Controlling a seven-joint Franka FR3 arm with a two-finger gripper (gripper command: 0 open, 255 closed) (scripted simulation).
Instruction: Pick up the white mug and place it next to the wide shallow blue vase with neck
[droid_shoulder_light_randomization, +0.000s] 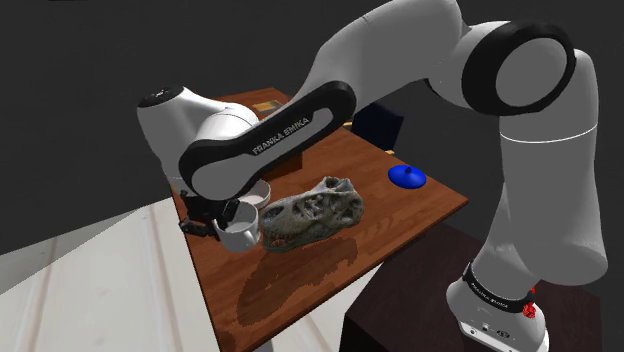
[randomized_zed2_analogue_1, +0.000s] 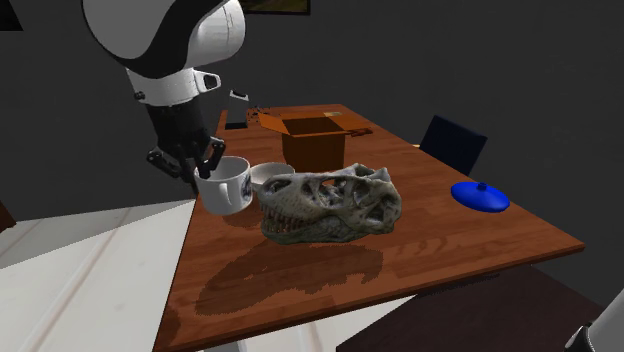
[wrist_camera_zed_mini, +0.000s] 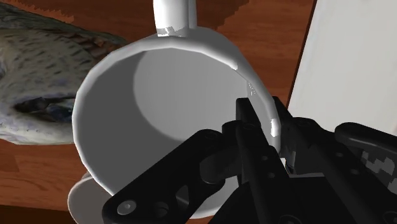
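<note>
The white mug (droid_shoulder_light_randomization: 240, 231) (randomized_zed2_analogue_1: 229, 188) hangs tilted at the table's edge nearest the white floor, just beside the dinosaur skull (droid_shoulder_light_randomization: 313, 212). My black gripper (droid_shoulder_light_randomization: 211, 221) (randomized_zed2_analogue_1: 204, 165) (wrist_camera_zed_mini: 264, 124) is shut on the mug's rim (wrist_camera_zed_mini: 191, 48), one finger inside the cup and one outside. The mug's handle (wrist_camera_zed_mini: 173, 16) points away from the fingers. The wide shallow blue vase (droid_shoulder_light_randomization: 406, 177) (randomized_zed2_analogue_1: 480, 195) sits by the table's opposite edge, beyond the skull from the mug.
The skull (randomized_zed2_analogue_1: 330, 205) lies mid-table between mug and vase. Behind it sit a white bowl (randomized_zed2_analogue_1: 272, 175) and an open cardboard box (randomized_zed2_analogue_1: 315, 142). A dark blue chair (randomized_zed2_analogue_1: 455, 142) stands beyond the wooden table (randomized_zed2_analogue_1: 440, 250). White floor (droid_shoulder_light_randomization: 90, 280) lies beside the table.
</note>
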